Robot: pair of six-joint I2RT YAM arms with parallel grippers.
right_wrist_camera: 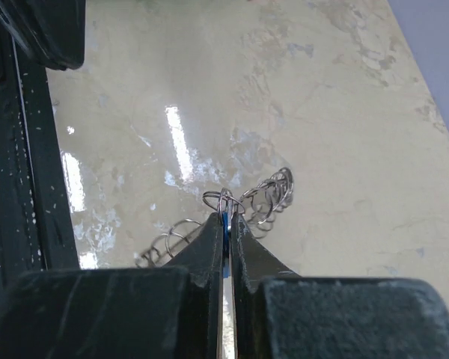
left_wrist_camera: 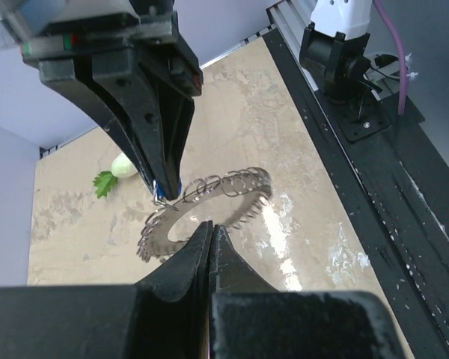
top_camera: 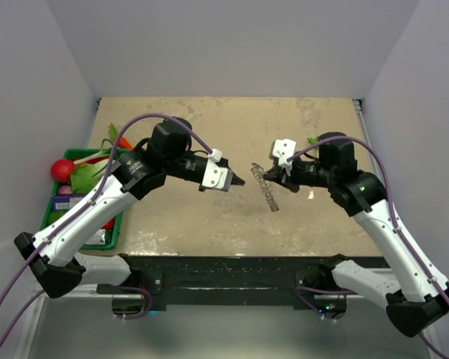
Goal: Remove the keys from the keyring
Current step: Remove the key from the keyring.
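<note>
Overall: two arms meet tip to tip over the middle of the beige marbled desk (top_camera: 209,221).
Right pincer (top_camera: 268,176): fingers pressed together on the small blue-headed key (right_wrist_camera: 224,222); only a thin blue strip of the key shows between the fingertips.
Key: clamped at the tip of the right pincer and still threaded on the wide grey coiled-metal keyring (top_camera: 269,192).
Keyring: hangs from the key below the right pincer. It looks edge-on from overhead and shows as an open loop of wire coils in the left wrist view. Whether its lower edge touches the desk cannot be told.
Left pincer (top_camera: 239,182): fingers closed with nothing between them. It points at the keyring from the left, close beside it but apart from it in the overhead view.
White radish with green leaves (left_wrist_camera: 121,166): lies on the desk beyond the keyring, well apart from both pincers.
Green plastic tray (top_camera: 78,154): sits at the left edge of the desk under the left arm, with a red round vegetable and leafy greens in it.
</note>
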